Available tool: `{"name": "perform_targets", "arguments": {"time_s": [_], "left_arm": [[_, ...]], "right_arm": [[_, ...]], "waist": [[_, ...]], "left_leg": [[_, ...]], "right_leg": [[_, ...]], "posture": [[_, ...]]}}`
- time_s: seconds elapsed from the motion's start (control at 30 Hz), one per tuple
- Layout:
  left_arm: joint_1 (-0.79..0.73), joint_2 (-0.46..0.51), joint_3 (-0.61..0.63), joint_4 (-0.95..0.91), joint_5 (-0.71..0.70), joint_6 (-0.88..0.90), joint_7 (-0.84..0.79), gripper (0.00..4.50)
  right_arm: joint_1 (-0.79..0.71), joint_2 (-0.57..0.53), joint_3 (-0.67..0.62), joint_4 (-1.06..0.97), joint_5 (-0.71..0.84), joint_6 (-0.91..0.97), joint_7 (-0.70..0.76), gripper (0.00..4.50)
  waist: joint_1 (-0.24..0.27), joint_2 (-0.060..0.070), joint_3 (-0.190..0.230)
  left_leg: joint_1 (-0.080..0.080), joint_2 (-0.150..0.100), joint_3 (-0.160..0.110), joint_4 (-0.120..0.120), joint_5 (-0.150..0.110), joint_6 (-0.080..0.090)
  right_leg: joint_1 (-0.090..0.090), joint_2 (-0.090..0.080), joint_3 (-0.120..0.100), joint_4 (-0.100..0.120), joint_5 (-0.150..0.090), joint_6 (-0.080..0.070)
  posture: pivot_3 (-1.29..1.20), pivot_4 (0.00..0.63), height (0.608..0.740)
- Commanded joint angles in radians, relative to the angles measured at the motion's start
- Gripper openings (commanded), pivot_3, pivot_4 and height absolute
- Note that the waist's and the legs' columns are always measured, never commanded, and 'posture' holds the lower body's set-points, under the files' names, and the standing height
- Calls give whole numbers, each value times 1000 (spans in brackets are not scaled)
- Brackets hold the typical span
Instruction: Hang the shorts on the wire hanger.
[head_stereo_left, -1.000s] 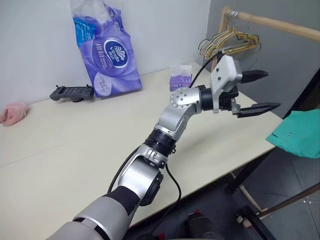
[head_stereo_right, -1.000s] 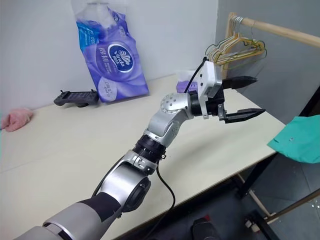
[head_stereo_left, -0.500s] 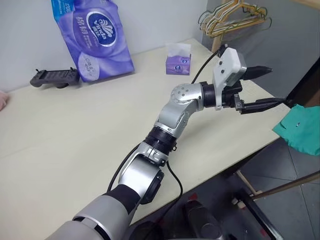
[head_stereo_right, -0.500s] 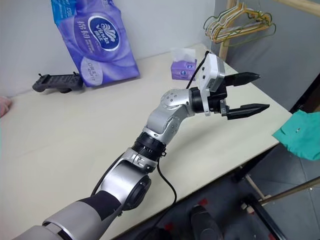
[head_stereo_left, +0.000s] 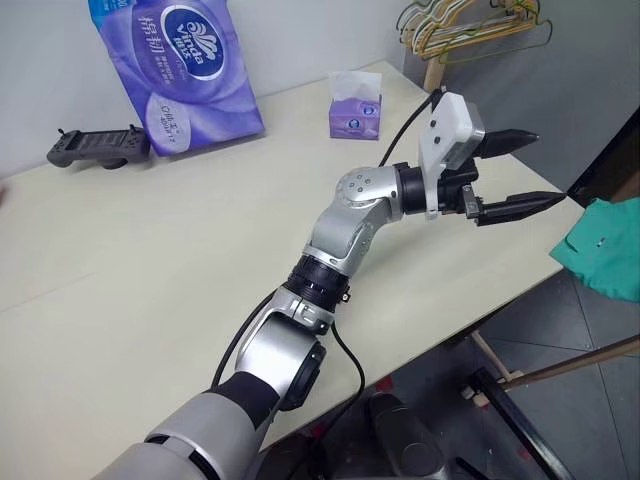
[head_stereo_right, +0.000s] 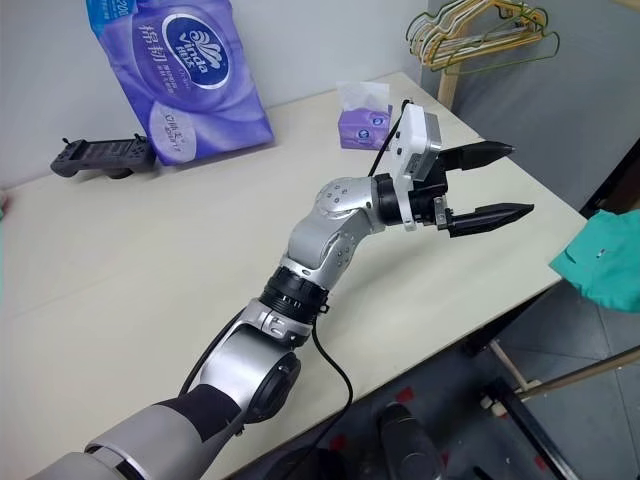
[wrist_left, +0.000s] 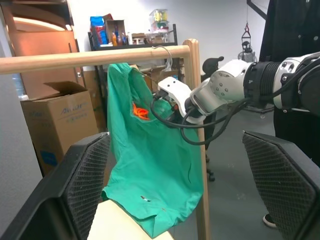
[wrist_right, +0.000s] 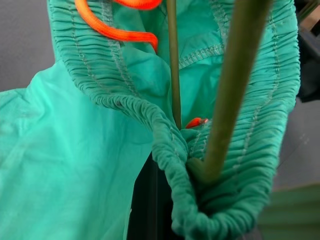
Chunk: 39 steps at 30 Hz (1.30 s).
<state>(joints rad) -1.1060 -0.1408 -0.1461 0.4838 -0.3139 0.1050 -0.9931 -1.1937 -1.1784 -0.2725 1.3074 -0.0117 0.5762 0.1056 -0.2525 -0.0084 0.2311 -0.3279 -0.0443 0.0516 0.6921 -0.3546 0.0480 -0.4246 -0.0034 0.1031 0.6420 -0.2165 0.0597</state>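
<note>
Here, right gripper (wrist_left: 159, 102) clamped on shorts (wrist_left: 150, 165) at wire hanger (wrist_right: 173, 60), left gripper (head_stereo_left: 520, 172) spread wide.

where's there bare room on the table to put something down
The widest bare stretch of the table is the near half, in front of the toilet paper pack and black controller. A smaller patch lies between the tissue box and the left gripper. Things crowd only along the wall.

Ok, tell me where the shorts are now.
The shorts hang below the wooden rail, beside its upright post, off the table's right end; the right gripper is shut on their waistband.
</note>
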Motion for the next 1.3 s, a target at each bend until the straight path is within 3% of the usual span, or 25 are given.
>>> {"name": "perform_targets", "arguments": {"time_s": [0.03,0.37,0.73,1.3], "left_arm": [[-39,-10,14,1,-17,-18,-6,4467],[-18,-2,5,-24,-17,-5,-23,4467],[-20,4,5,-39,-17,11,-25,4467],[11,15,-11,-89,-7,46,-13,4467]], "right_arm": [[-44,-28,-3,-53,1,-29,-24,0],[-18,-96,-55,-5,20,-90,-66,0],[16,-108,-149,20,98,-65,-85,0],[102,-114,-193,24,127,-74,-52,0]], "waist": [[0,-1,1],[4,-1,2],[4,-1,2],[4,-1,2]], "left_leg": [[0,0,0,0,0,0],[-2,0,0,-1,-1,-1],[-2,0,2,0,-3,-1],[-2,0,2,0,-3,-1]], "right_leg": [[0,0,0,0,0,0],[-1,-1,0,-1,-1,2],[-1,-1,1,-3,-2,3],[-1,-1,1,-3,-2,3]], "posture": [[-276,239,740],[-274,232,740],[-269,205,740],[-252,199,740]]}}
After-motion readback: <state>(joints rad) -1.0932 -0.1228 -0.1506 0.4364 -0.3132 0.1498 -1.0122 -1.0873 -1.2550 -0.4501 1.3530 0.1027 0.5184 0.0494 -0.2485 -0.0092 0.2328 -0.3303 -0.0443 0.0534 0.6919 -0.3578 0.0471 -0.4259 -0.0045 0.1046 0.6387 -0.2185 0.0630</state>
